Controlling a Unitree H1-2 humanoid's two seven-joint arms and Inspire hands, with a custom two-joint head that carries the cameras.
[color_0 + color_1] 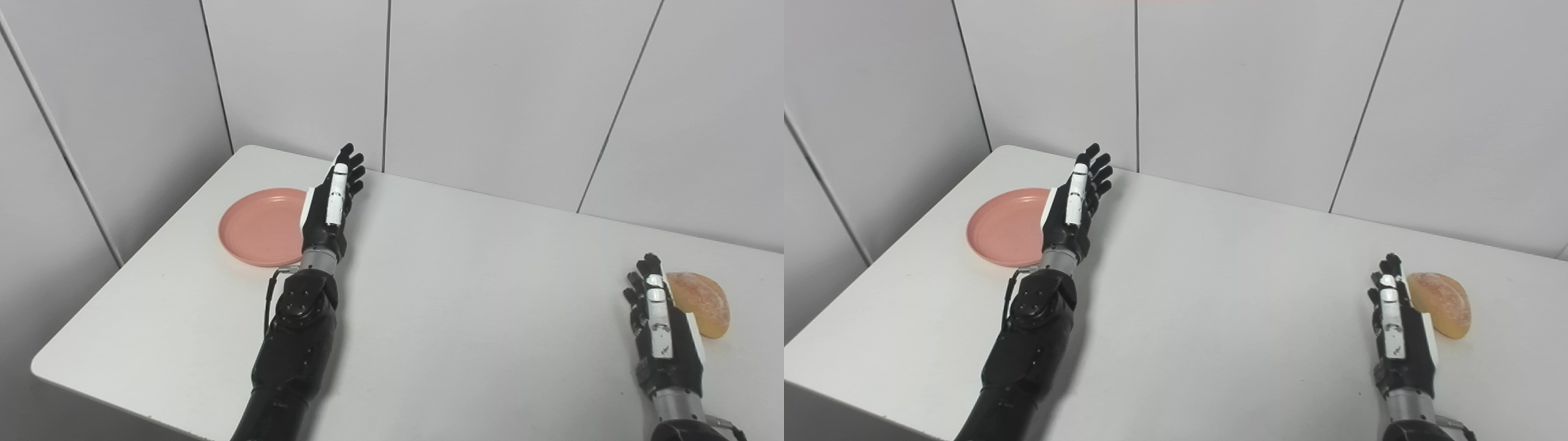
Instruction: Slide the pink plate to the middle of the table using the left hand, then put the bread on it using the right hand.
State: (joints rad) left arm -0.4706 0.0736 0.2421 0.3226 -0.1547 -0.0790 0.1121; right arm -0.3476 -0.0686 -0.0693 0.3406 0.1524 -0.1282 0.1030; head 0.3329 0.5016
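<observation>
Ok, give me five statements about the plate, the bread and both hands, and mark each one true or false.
1. The pink plate lies on the left part of the table. True.
2. The bread is on the plate. False: it lies on the table at the far right, well apart from the plate.
3. The left hand is by the plate's right edge with its fingers stretched out. True.
4. The right hand has lifted the bread. False: it is just left of the bread, holding nothing.
5. A cup stands in the middle of the table. False: no cup is in view.
</observation>
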